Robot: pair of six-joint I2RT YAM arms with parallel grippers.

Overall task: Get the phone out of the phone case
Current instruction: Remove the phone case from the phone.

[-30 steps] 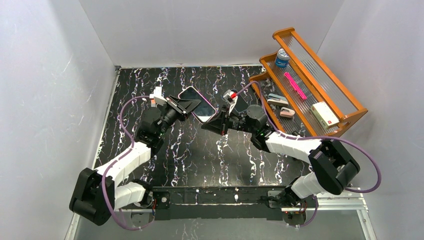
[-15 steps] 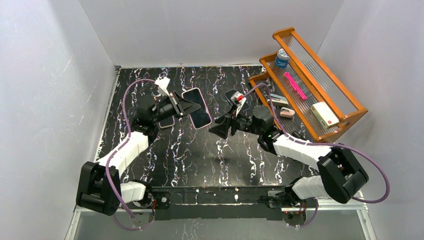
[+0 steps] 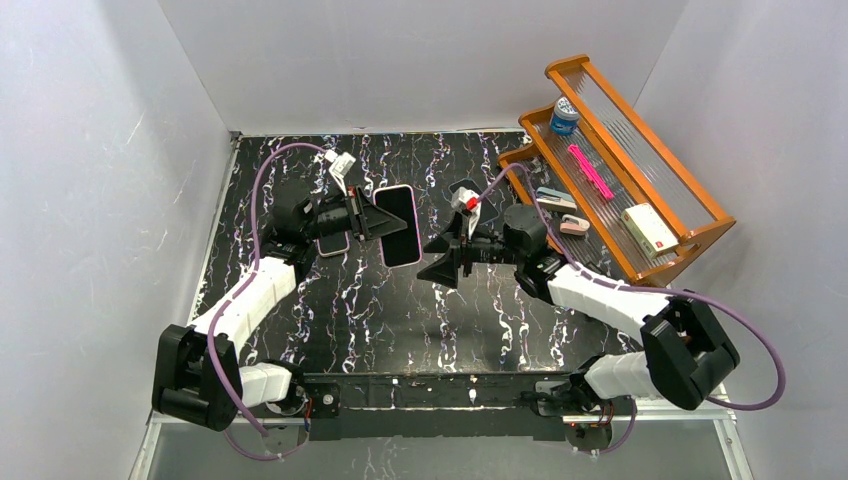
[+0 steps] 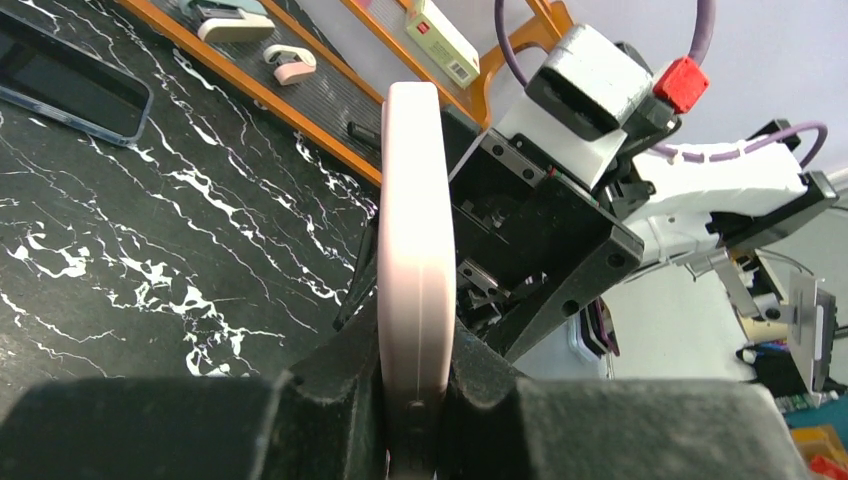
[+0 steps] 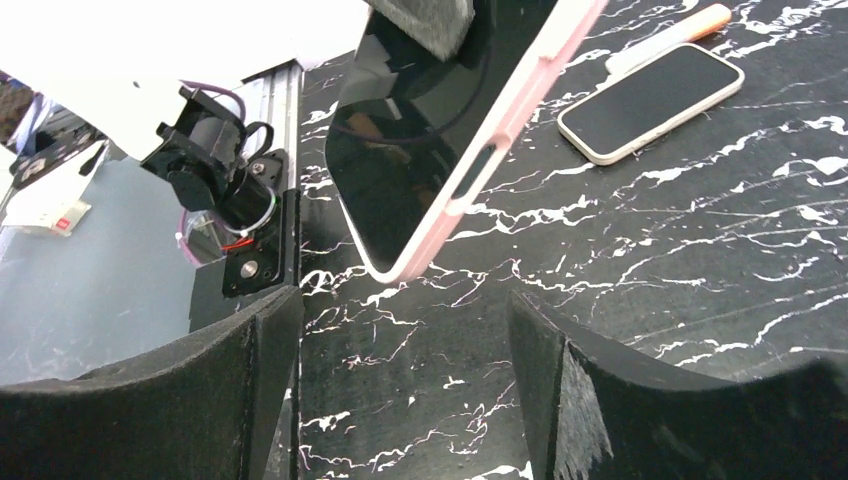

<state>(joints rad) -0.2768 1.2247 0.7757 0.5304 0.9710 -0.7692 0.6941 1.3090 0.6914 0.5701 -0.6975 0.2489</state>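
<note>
While the left gripper [image 4: 415,400] pinches the pink case [image 4: 415,230] by one long side, its fingers closed narrow on both faces, the phone [image 5: 420,120] sits inside that case, raised off the table [image 3: 400,330] and tipped on edge; from the left wrist only the long pink rim shows, running straight up from the fingers; from the right wrist the dark screen faces the camera, framed by the pink border, with a slot cut into the long side edge and a rounded lower corner hanging above the marble; the right gripper [image 3: 441,260] stands just beside that screen but apart from it, its fingers [image 5: 150,400] spread wide and holding nothing, the cased phone seen between and beyond them; in the top view a strip of dark veined tabletop shows between the two grippers and runs on toward the arm bases at the near edge; a second phone [image 5: 650,100] with a pale rim lies flat on the table under the left arm, and a third phone [image 4: 70,85] lies flat just behind the right gripper, near the foot of the wooden rack [image 3: 690,205]; the rack stands slanted along the right side of the table, carrying a blue-lidded jar [image 3: 564,115], a pink pen [image 3: 590,170] and a white box [image 3: 648,230]; white walls [image 3: 100,200] close the table on the left, far and right sides
</note>
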